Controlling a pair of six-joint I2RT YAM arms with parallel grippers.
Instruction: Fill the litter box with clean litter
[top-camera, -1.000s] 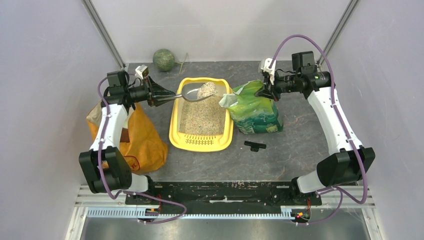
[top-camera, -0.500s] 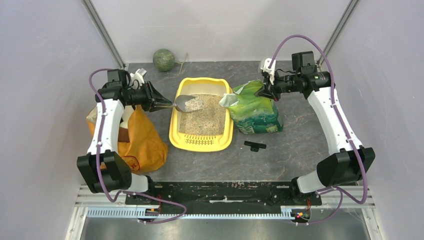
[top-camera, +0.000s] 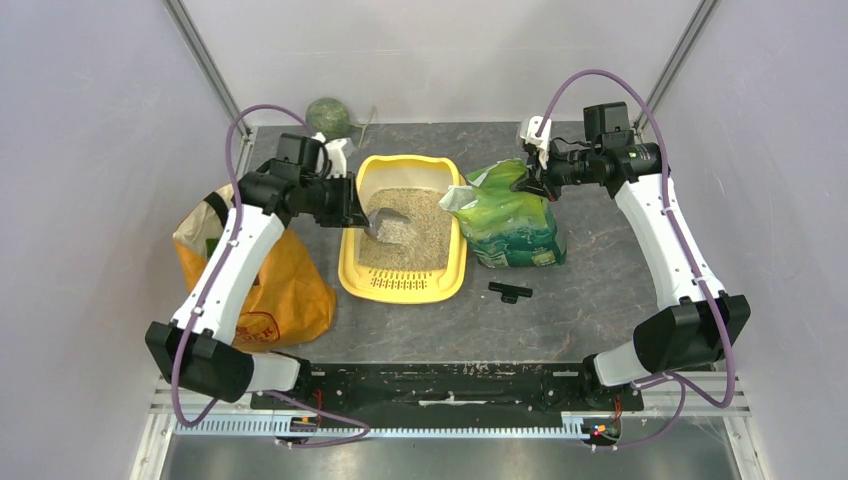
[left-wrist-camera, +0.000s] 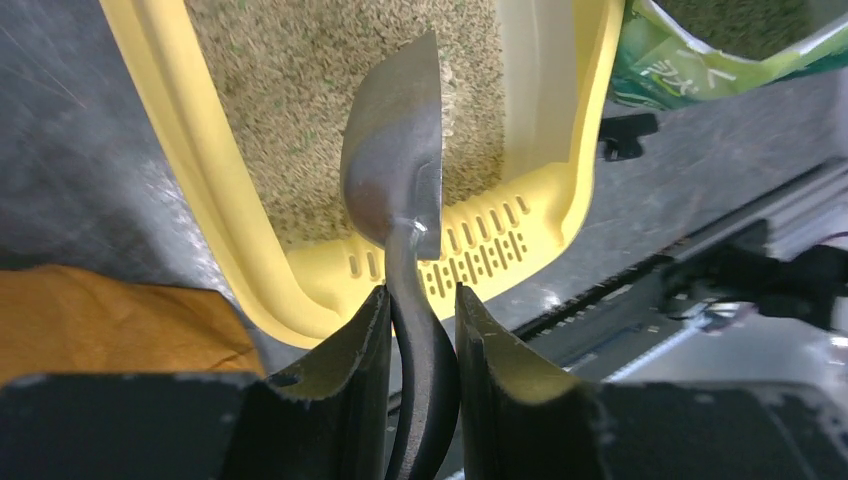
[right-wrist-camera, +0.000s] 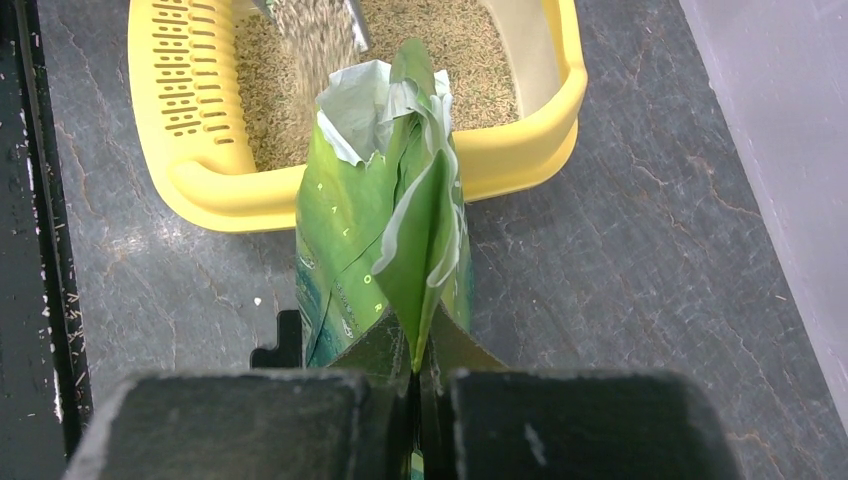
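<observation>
Litter box (top-camera: 400, 288), a yellow tray, sits mid-scene on the desk (top-camera: 600, 270), partly filled with clean litter (top-camera: 420, 240). Left end effector (left-wrist-camera: 420, 305) grasps a grey scoop (left-wrist-camera: 395, 150) by its handle, tipped over the tray's left side. Right end effector (right-wrist-camera: 415, 365) pinches the top of a green bag (right-wrist-camera: 350, 240) just right of the tray. Granules may scatter past the rim if the scoop drifts; a slipping pinch could slump the bag.

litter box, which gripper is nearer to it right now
Left. The left gripper hangs over the left rim of the box, holding the scoop above the litter. The right gripper is off to the box's right, shut on the bag.
</observation>
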